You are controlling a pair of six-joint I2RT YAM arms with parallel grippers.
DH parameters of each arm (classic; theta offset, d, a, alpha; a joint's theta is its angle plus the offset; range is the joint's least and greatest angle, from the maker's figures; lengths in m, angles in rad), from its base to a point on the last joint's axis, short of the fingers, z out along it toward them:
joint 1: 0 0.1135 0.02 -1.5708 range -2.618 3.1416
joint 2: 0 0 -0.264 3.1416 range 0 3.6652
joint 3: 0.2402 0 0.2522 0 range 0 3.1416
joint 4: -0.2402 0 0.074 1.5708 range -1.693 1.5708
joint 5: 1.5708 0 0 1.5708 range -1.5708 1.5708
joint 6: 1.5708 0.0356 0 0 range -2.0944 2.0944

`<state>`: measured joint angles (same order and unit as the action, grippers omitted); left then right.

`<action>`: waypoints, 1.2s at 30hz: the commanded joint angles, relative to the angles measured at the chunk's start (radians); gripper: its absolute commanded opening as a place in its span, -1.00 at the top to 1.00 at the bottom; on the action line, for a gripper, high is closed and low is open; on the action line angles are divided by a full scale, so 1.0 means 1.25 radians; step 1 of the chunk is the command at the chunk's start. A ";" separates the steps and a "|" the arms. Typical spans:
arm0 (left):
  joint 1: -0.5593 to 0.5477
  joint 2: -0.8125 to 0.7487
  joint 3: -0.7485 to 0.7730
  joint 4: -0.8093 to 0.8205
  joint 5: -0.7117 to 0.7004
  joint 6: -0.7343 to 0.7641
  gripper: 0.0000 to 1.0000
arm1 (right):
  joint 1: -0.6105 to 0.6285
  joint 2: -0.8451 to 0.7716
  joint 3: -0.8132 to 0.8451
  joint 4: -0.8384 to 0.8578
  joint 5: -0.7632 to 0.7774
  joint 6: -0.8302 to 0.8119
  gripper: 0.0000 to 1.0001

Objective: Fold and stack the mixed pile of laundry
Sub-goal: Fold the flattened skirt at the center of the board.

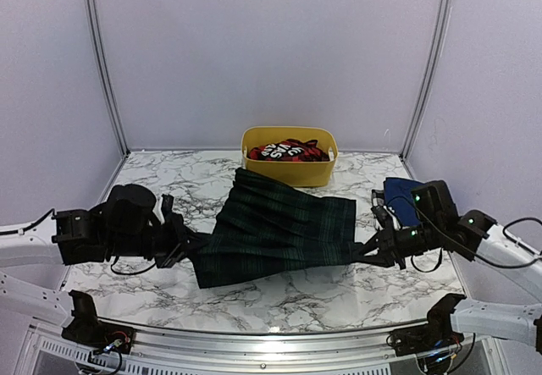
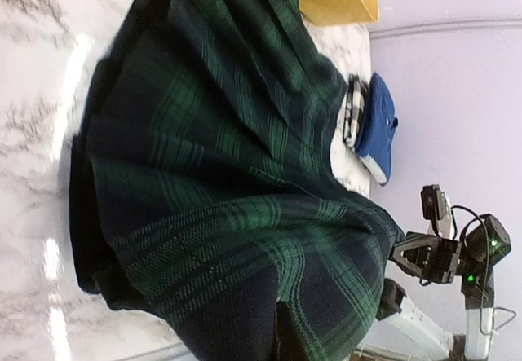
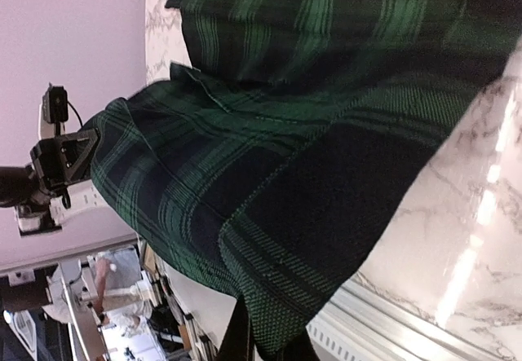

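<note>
The tartan garment (image 1: pixel 275 231) lay spread on the desk (image 1: pixel 288 300), the left claw (image 1: pixel 188 244) clenched on its left corner, the right claw (image 1: pixel 366 252) on its right (cloth tented up there). The red-checked garment (image 1: pixel 288 150) sat in the yellow tub (image 1: pixel 288 173).

Left gripper (image 1: pixel 188 246) and right gripper (image 1: pixel 362 253) tips buried in tartan (image 1: pixel 275 231); checked cloth (image 1: pixel 288 150) at 12 o'clock mostly behind tub (image 1: pixel 288 174) wall.
</note>
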<state>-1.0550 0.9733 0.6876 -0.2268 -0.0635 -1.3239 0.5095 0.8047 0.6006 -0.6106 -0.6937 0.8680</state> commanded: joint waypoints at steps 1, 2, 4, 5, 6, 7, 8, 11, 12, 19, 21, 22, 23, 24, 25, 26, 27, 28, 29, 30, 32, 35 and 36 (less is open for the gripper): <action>0.134 0.114 0.101 -0.022 0.082 0.144 1.00 | -0.097 0.111 0.077 0.084 -0.010 -0.045 1.00; 0.159 0.160 0.133 -0.016 0.098 0.175 1.00 | -0.117 0.142 0.097 0.094 -0.018 -0.059 1.00; 0.203 0.255 0.203 -0.008 0.127 0.230 1.00 | -0.149 0.208 0.133 0.102 -0.016 -0.092 1.00; 0.230 0.305 0.236 -0.004 0.142 0.251 1.00 | -0.163 0.240 0.152 0.103 -0.009 -0.111 1.00; 0.248 0.352 0.273 0.001 0.157 0.270 1.00 | -0.171 0.272 0.168 0.105 0.003 -0.128 1.00; 0.264 0.401 0.309 0.004 0.167 0.291 1.00 | -0.180 0.305 0.178 0.113 0.019 -0.143 1.00; 0.279 0.445 0.341 0.005 0.170 0.314 1.00 | -0.187 0.338 0.182 0.138 0.028 -0.152 1.00; 0.318 0.583 0.421 0.020 0.203 0.351 1.00 | -0.199 0.470 0.204 0.169 0.070 -0.183 1.00; 0.323 0.627 0.447 0.020 0.209 0.369 1.00 | -0.199 0.510 0.213 0.179 0.084 -0.198 1.00; 0.317 0.789 0.456 0.040 0.285 0.396 1.00 | -0.179 0.674 0.212 0.242 0.088 -0.232 1.00; 0.313 0.771 0.404 0.049 0.285 0.387 1.00 | -0.153 0.689 0.192 0.260 0.076 -0.229 1.00; 0.313 0.750 0.368 0.056 0.284 0.378 1.00 | -0.136 0.696 0.182 0.268 0.071 -0.226 1.00; 0.312 0.723 0.330 0.069 0.286 0.368 1.00 | -0.111 0.700 0.173 0.274 0.064 -0.221 1.00; 0.308 0.691 0.290 0.074 0.284 0.358 1.00 | -0.082 0.701 0.165 0.281 0.058 -0.214 1.00; 0.306 0.654 0.254 0.076 0.278 0.355 1.00 | -0.054 0.699 0.154 0.288 0.052 -0.205 1.00; 0.305 0.617 0.217 0.076 0.274 0.346 1.00 | -0.024 0.692 0.140 0.294 0.048 -0.195 1.00; 0.301 0.574 0.180 0.076 0.270 0.331 1.00 | -0.001 0.680 0.122 0.300 0.043 -0.181 1.00; 0.297 0.534 0.148 0.076 0.270 0.319 1.00 | 0.021 0.663 0.100 0.307 0.034 -0.168 1.00; 0.292 0.493 0.110 0.075 0.271 0.310 1.00 | 0.038 0.633 0.079 0.307 0.027 -0.157 1.00; 0.283 0.451 0.090 0.066 0.264 0.303 1.00 | 0.050 0.600 0.054 0.298 0.024 -0.150 1.00; 0.267 0.378 0.069 0.025 0.248 0.295 1.00 | 0.060 0.524 0.017 0.261 0.022 -0.144 1.00; 0.259 0.295 0.055 -0.022 0.245 0.270 1.00 | 0.060 0.406 0.007 0.179 0.034 -0.143 1.00; 0.259 0.274 0.056 -0.034 0.243 0.263 1.00 | 0.060 0.375 0.013 0.159 0.035 -0.138 1.00</action>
<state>-0.7231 1.4231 0.7685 -0.1864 0.2565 -0.9478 0.5827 1.4178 0.6056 -0.2836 -0.6525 0.6659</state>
